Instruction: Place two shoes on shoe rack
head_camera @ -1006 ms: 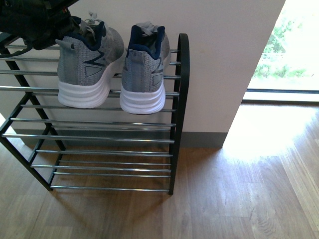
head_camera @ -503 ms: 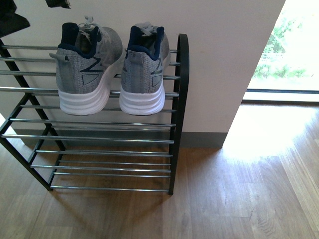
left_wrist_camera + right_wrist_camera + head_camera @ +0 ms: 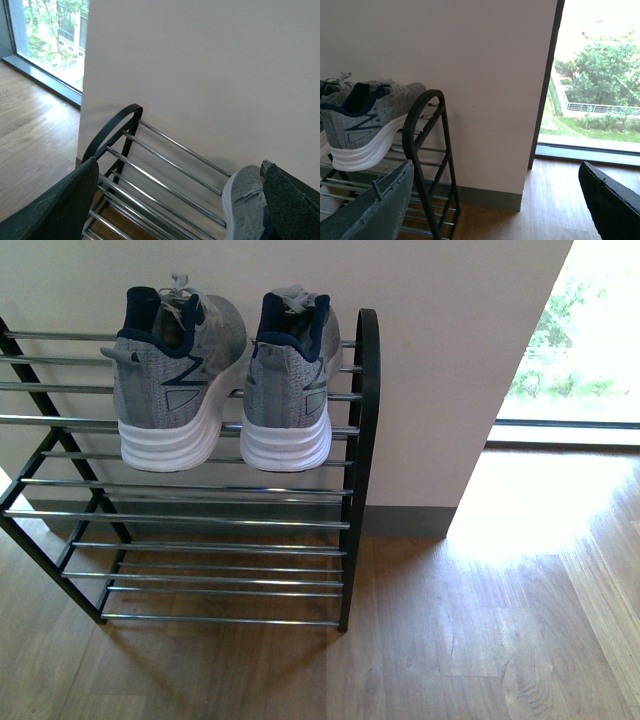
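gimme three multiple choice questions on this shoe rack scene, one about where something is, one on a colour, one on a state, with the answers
1. Where do the grey sneakers stand?
A) on the floor
B) on the top tier of the rack
C) on the bottom tier

2. What colour are their soles?
A) black
B) red
C) white

3. How is the left pincer?
A) open, holding nothing
B) shut on a sneaker
C) shut on a rod

Answers:
1 B: in the front view both rest on the uppermost rods.
2 C: the thick soles show white under the grey knit.
3 A: in the left wrist view its fingers stand wide apart with nothing between them.
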`<state>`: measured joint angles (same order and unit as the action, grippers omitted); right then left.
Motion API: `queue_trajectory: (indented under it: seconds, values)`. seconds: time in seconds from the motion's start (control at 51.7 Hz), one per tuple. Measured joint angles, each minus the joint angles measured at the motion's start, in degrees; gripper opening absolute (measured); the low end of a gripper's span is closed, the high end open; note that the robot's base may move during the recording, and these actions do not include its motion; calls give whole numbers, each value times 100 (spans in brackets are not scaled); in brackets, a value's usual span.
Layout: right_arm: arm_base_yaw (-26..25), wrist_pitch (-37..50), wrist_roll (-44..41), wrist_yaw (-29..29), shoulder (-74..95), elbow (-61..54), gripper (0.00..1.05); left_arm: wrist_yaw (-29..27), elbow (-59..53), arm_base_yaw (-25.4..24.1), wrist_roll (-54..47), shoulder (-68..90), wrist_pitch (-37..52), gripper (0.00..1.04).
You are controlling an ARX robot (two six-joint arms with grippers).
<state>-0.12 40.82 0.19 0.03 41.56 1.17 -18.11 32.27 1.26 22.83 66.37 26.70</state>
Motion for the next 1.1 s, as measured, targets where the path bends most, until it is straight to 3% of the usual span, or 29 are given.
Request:
queue_trajectory:
  seconds: [0.155,0.251,0.425,0.542,0.677,0.735,0.967,1.102]
  values:
    - [0,0,0,0,0,0,96,101,-695,-363,140,-315,199,95]
    - [0,0,0,-2,0,0,96,-188,-1185,-564,-20,-411,527,95]
    - [0,0,0,0,-2,0,96,50,-1759,-1215,164,-383,1287,95]
    - [0,0,0,0,0,0,96,146,-1788,-1272,254,-365,1325,95]
    - [0,0,0,2,0,0,96,2446,-2210,-1515,-964,-317,2505,75]
    - [2,0,0,0,0,0,96,2918,-2341,-1432,-1488,-507,2505,66]
    - [2,0,0,2,-2,0,96,2732,-2800,-1102,-2085,-999,2549,34]
    - [2,0,0,-2,0,0,96,2531,-3025,-883,-2177,-1563,2081,9]
